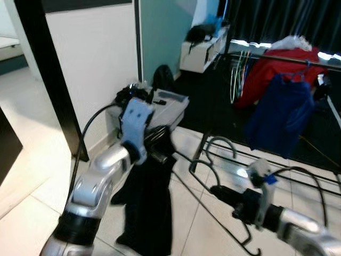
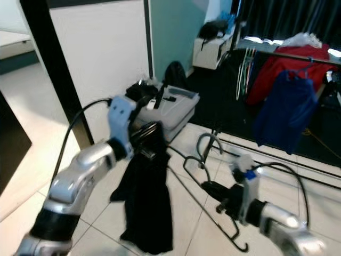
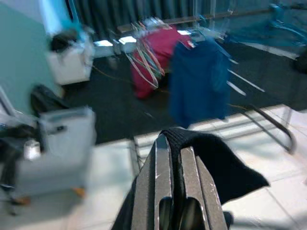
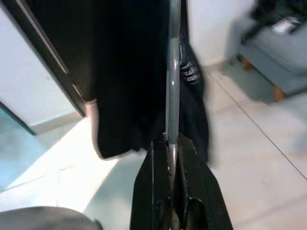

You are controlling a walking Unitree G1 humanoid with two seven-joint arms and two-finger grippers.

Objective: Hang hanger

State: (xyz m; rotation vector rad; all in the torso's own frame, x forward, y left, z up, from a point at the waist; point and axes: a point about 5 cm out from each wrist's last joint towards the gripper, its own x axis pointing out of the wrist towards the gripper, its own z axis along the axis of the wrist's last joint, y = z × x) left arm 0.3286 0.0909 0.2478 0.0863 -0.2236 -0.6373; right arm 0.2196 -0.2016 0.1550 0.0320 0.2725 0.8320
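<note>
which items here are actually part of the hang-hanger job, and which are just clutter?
Job:
left gripper, shut on the black garment
right gripper, shut on the hanger
clothes rack, with a blue garment hung on it

Clutter:
grey case by the wall
black bag
white cabinet

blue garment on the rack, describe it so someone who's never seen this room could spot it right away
Look to the far side of the room, where a clothes rack stands before dark curtains. Several things hang from its rail: a bunch of bare hangers at the left end, and, in front of a red garment that lies behind the rail, the blue garment. It is the only dark blue piece there, reaching lower than the red one.
</note>
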